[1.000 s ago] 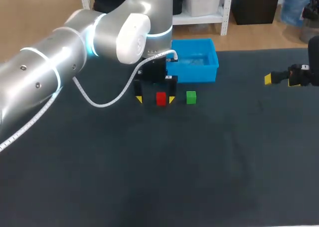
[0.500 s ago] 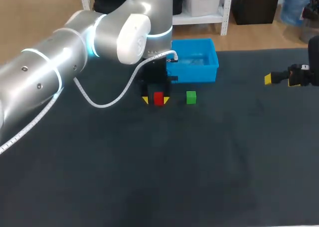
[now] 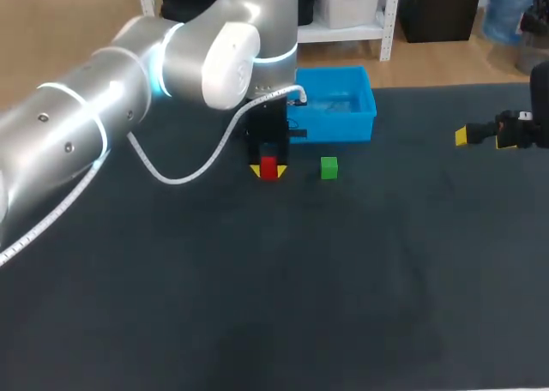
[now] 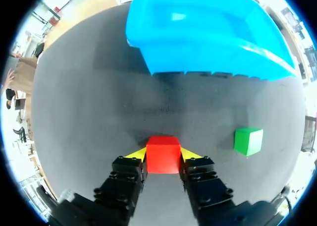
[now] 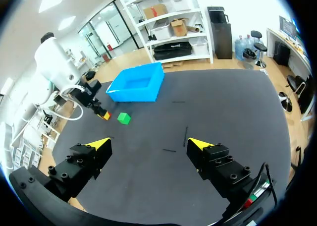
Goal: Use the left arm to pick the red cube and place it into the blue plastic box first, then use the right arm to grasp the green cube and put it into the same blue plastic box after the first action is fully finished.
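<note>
Though the head view obscures contact, the wrist view shows the left gripper (image 4: 163, 153) clamping the red cube (image 4: 162, 157).

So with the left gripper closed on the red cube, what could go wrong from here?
1. Only the yellow tips of the left gripper pinch the red cube, so it might slip or twist on the lift.
2. The near wall of the blue plastic box stands just ahead; a low carry could knock the cube against it.
3. The green cube sits close beside the gripper, so a sideways swing might nudge it.
</note>
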{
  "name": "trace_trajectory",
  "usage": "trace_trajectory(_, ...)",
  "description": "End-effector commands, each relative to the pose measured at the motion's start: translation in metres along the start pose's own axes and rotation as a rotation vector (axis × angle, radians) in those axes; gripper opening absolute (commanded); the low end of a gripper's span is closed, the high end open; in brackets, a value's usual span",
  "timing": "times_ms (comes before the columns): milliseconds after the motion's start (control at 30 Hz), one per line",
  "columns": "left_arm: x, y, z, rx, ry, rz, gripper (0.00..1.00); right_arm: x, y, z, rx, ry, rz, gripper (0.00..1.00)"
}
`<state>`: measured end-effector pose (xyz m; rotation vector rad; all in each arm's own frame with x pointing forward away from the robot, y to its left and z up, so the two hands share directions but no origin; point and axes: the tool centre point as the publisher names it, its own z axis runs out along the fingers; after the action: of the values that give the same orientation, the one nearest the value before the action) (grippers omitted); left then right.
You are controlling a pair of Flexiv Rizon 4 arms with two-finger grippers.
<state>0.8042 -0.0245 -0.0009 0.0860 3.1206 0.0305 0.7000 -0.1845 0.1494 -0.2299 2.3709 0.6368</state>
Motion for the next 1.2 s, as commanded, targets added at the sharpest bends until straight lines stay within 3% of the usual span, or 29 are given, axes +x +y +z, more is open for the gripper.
trace_trajectory(33, -0.004, -0.002, -0.012, -0.007, -0.009, 0.011, 0.0, 0.0, 0.0, 0.0, 0.0, 0.001, -0.001, 1.0)
trace_trajectory(733, -0.01, 0.0, -0.062, 0.03, -0.063, 0.006, 0.0, 0.0, 0.0, 0.0, 0.0, 0.001, -0.001, 1.0)
trace_trajectory(1200, -0.012, 0.004, -0.096, 0.024, -0.112, 0.058, 0.0, 0.0, 0.0, 0.0, 0.0, 0.001, -0.001, 1.0)
